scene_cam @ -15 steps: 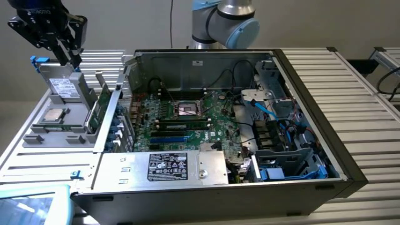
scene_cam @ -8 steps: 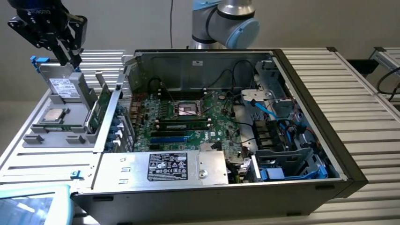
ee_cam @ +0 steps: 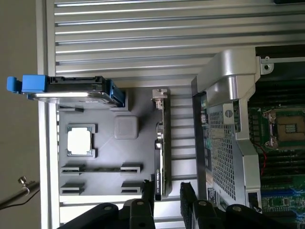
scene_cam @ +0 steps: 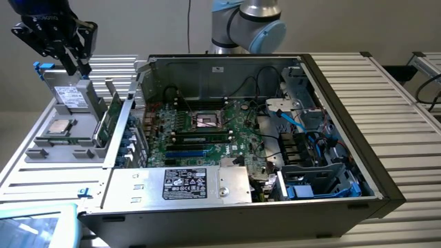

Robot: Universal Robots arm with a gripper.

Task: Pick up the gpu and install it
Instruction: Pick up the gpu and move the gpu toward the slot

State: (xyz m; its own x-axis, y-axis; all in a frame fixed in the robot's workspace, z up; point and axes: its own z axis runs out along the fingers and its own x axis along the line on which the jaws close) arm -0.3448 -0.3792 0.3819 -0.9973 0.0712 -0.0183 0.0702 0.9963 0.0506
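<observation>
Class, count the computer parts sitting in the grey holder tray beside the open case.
4: the silver drive upright at one end, the processor chip flat in its recess, a thin memory stick between two grey holders, the gpu on edge along the side nearest the case. None seems hidden.

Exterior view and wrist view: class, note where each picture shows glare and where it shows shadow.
Exterior view: soft, even light; the ribbed table is bright, the computer case is shadowed inside. Wrist view: the chip glares nearly white in the grey tray; the gripper looks almost black.
</observation>
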